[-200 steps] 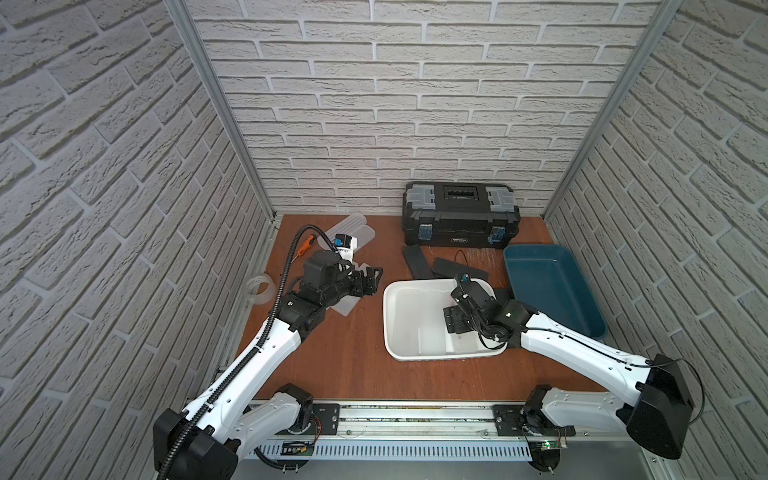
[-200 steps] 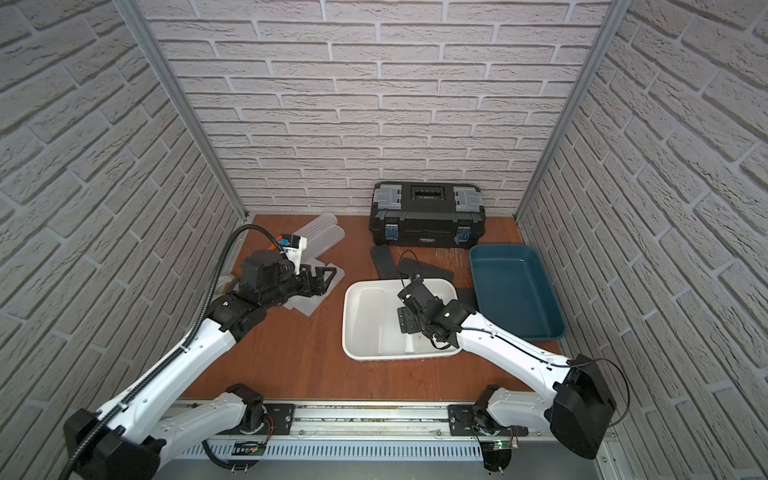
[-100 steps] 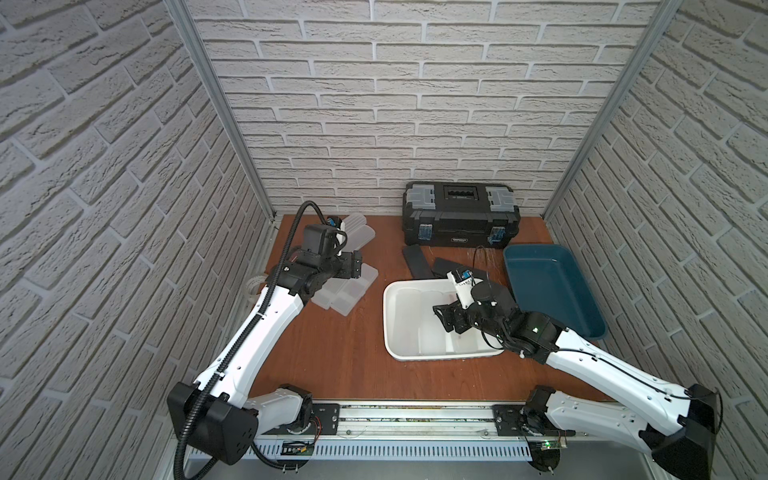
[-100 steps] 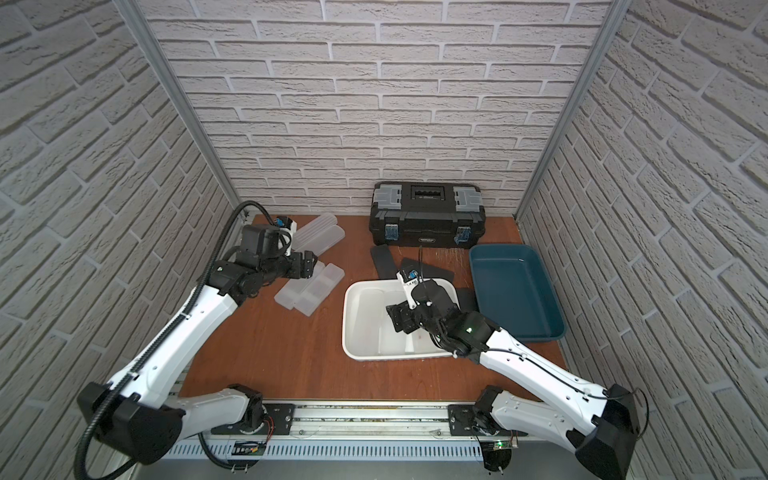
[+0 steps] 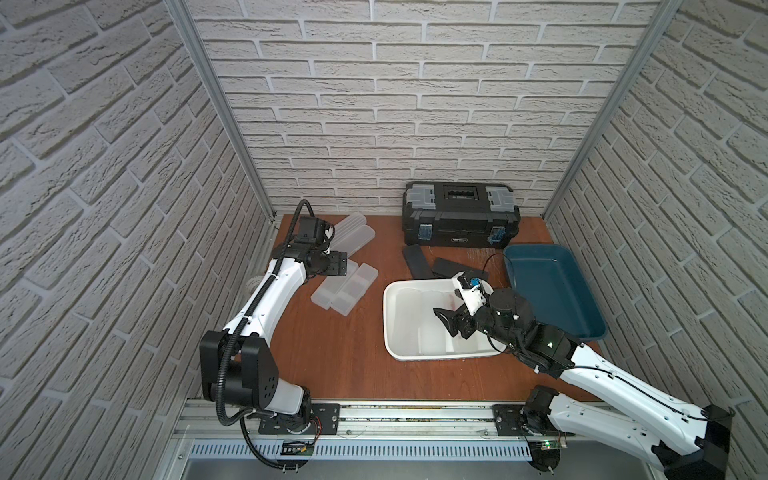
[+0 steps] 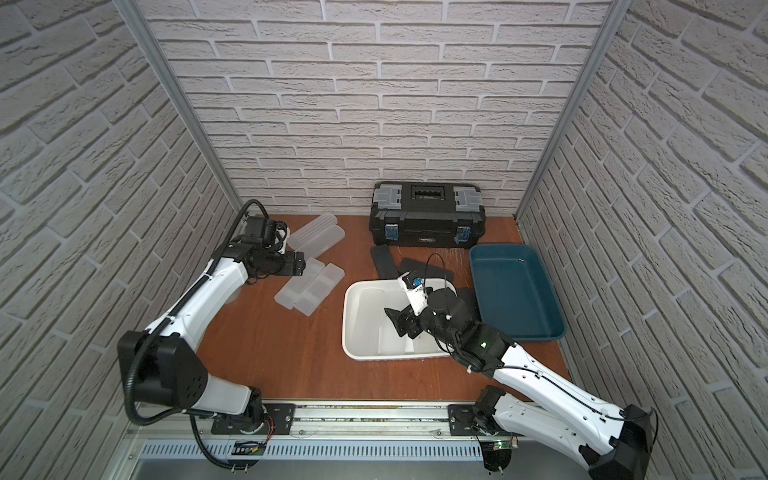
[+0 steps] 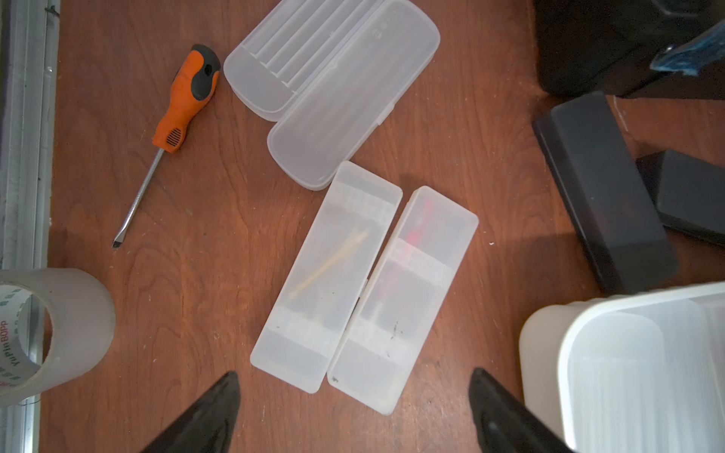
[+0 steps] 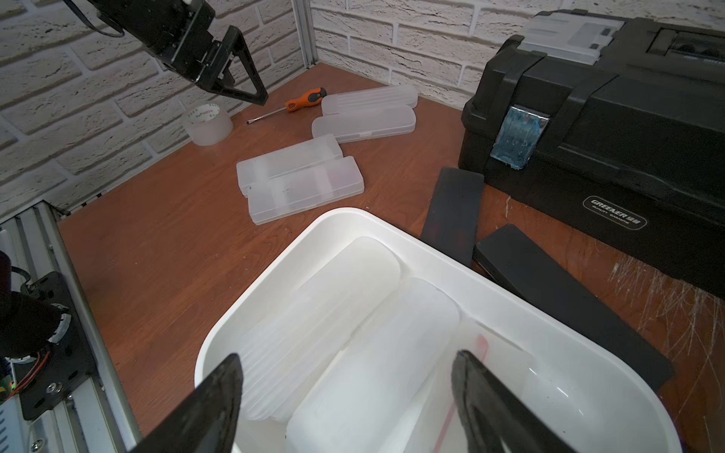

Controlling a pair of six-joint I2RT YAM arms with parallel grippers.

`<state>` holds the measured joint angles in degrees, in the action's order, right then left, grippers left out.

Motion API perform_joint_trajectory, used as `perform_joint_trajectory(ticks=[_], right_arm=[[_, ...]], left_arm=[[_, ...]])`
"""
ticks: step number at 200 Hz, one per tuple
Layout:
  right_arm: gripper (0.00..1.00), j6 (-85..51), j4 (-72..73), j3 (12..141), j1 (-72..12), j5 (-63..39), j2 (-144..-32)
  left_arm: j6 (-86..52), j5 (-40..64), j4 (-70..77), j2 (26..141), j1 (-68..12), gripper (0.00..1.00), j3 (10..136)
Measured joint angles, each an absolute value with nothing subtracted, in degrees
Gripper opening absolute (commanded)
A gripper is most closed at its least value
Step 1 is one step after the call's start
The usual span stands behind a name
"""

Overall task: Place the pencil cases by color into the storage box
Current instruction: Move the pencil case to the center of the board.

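Hovering open above two frosted cases [image 7: 328, 274], the left tool [image 7: 353, 375] should next descend and pinch one; the right tool [image 8: 347, 355] hangs open over the white tray [image 8: 345, 211].

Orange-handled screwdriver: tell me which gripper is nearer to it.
Left. The left gripper hovers above the two frosted cases near the screwdriver; the right gripper is farther off, over the white bin.
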<state>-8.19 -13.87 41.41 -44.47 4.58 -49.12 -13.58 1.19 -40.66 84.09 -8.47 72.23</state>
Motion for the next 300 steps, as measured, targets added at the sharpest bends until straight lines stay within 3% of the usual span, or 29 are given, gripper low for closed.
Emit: perform_joint_trajectory(ticks=[89, 240, 300], right_arm=[[0.83, -8.60, -10.46, 36.62, -44.47, 4.95, -44.86], [0.84, -8.75, -8.84, 36.21, -44.47, 5.52, -45.17], [0.84, -8.56, -8.34, 36.07, -44.47, 4.80, -45.19]], left_arm=[[-13.08, 4.36, -36.69, 90.28, -6.13, 0.89, 70.37], [-12.14, 1.34, -29.56, 100.27, -16.56, 0.88, 69.73], [-10.83, 0.23, -27.79, 102.00, -16.84, 0.88, 69.58]])
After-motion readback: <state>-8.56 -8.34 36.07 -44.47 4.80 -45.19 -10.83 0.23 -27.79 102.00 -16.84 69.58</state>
